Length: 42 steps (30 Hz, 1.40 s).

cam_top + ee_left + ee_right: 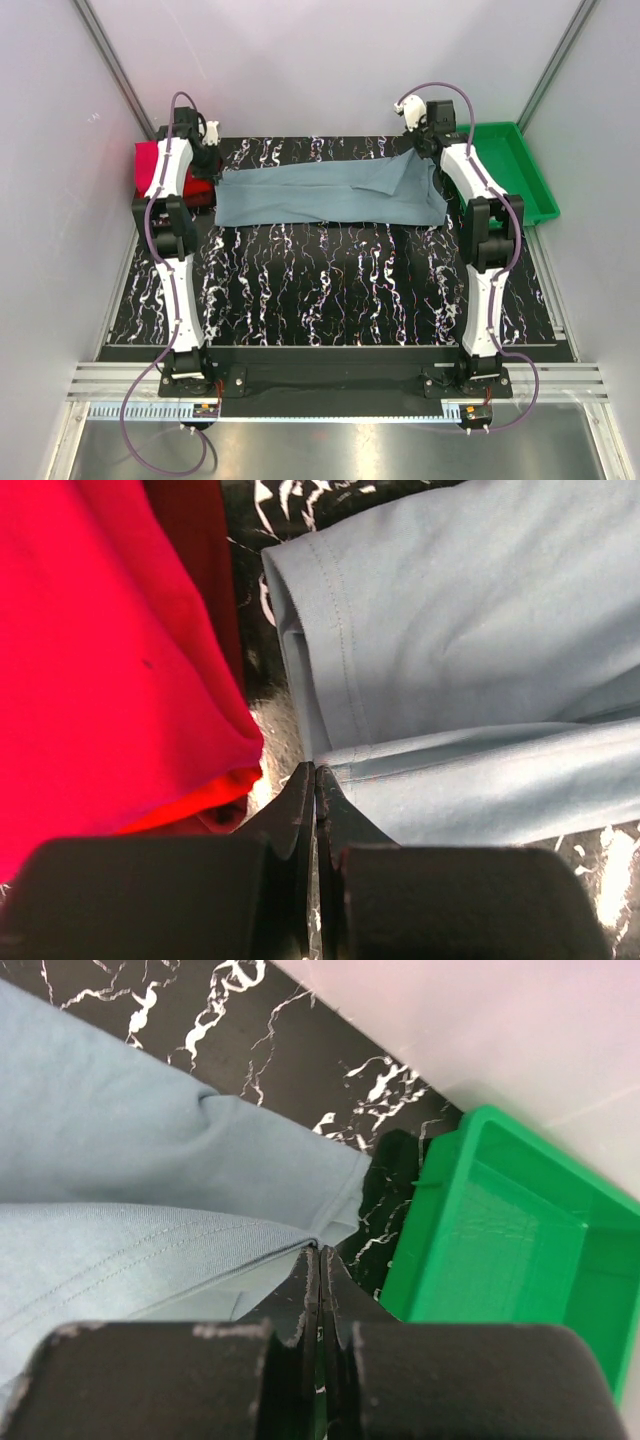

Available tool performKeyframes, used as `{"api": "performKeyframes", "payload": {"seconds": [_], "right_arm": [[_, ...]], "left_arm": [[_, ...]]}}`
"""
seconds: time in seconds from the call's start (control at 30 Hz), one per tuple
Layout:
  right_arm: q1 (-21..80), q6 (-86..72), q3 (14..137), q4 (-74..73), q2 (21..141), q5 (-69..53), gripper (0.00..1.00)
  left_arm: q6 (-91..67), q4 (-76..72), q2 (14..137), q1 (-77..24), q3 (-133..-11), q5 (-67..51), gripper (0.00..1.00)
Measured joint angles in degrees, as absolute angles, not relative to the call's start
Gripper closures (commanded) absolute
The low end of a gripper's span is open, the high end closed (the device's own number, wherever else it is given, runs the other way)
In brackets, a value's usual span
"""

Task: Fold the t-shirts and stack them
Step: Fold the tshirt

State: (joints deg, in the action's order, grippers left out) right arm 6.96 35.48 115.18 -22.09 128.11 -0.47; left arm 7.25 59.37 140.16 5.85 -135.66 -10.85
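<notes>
1. First, nearest in the left wrist view, the left gripper (316, 770) has its jaws pressed together. The folded hem of the grey-blue t-shirt (450, 630) runs right into the tips, so I judge that a thin edge of cloth is pinched there. This is the shirt end farthest from the green tray (512, 165).
2. The right gripper (318, 1252) also has its jaws pressed together, on the stitched hem at the shirt end just beside the green tray.
3. I expect the shirt to handle as light, soft, limp cloth. It has no stiffness, it will sag between two holds, and it may slip out of so thin a pinch. It is not fragile. The good places to take hold are the doubled, stitched hems and the corners, one at each end, so that the cloth is stretched and does not bunch.
4. The shirt lies as a long band across the black marbled table (330, 290), to the left of the green tray. It is dusty grey-blue and matte, with soft wrinkles, and it seems doubled along its length. The end toward the tray is drawn up into a small peak under the right gripper.
5. Farther on, well apart from the green tray, a folded magenta-pink t-shirt (90, 660) lies on top of a red t-shirt (215, 792). This stack is just beside the grey-blue shirt, with a narrow strip of table between them.
</notes>
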Motion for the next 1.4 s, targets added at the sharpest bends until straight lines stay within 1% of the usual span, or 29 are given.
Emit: {"api": "performKeyframes", "payload": {"seconds": [0.37, 0.4, 0.5, 0.53, 0.57, 0.6, 0.63, 0.67, 0.7, 0.77, 0.83, 0.9, 1.0, 1.07, 1.17, 1.27, 1.4], "right_arm": [[7.09, 35.05, 122.02, -20.25, 139.76, -0.49, 1.00], [7.09, 35.05, 122.37, -20.23, 140.42, -0.49, 1.00], [7.11, 35.03, 122.83, -19.70, 141.23, -0.47, 1.00], [7.11, 35.03, 123.11, -19.38, 141.32, -0.38, 1.00], [7.14, 35.03, 123.33, -19.07, 141.34, -0.16, 0.98], [7.14, 34.98, 123.57, -18.70, 141.34, 0.03, 0.81], [7.16, 34.54, 123.85, -18.22, 141.34, 0.34, 0.70], [7.18, 34.44, 124.07, -17.63, 141.34, 0.99, 0.59], [7.20, 34.33, 124.18, -17.15, 141.29, 1.52, 0.47], [7.22, 33.95, 124.18, -16.64, 141.14, 2.76, 0.43], [7.22, 33.41, 124.16, -16.88, 140.59, 3.86, 0.39], [7.22, 32.18, 124.14, -18.04, 139.44, 4.14, 0.38], [7.22, 29.06, 123.44, -21.43, 136.09, 2.90, 0.38], [7.25, 26.46, 122.21, -24.12, 132.66, -0.38, 0.38], [7.49, 23.11, 119.98, -28.18, 127.42, -7.29, 0.38], [8.32, 20.43, 118.13, -30.83, 124.49, -13.72, 0.38], [9.82, 16.60, 116.57, -34.63, 124.68, -21.39, 0.39]], "left_arm": [[7.07, 56.84, 146.71, 3.84, -137.99, -6.22, 1.00], [7.07, 56.73, 147.11, 3.51, -138.10, -5.72, 0.99], [7.07, 56.62, 147.72, 2.42, -139.17, -3.64, 0.91], [7.01, 56.49, 147.70, 2.09, -139.65, -2.87, 0.82], [6.94, 56.14, 147.70, 1.83, -140.11, -2.04, 0.75], [6.85, 55.72, 147.70, 1.63, -140.55, -1.17, 0.66], [6.96, 55.35, 147.68, 1.41, -140.77, -0.45, 0.45], [7.01, 55.07, 147.57, 1.17, -140.84, 0.45, 0.39], [6.57, 55.02, 147.44, 0.97, -140.84, 1.43, 0.35], [6.04, 55.16, 146.78, 0.71, -140.84, 3.07, 0.30], [5.85, 55.35, 145.29, 0.71, -140.38, 3.64, 0.29], [5.69, 55.96, 142.19, 0.71, -138.87, 3.64, 0.28], [5.26, 56.10, 134.06, 0.60, -133.27, 1.39, 0.28], [4.73, 56.12, 127.85, 0.34, -128.27, -1.67, 0.28], [4.12, 56.14, 121.80, -1.26, -122.08, -7.35, 0.28], [3.38, 56.16, 121.49, -3.57, -118.41, -12.23, 0.28], [2.94, 57.12, 127.28, -6.24, -116.09, -16.32, 0.29]]}}
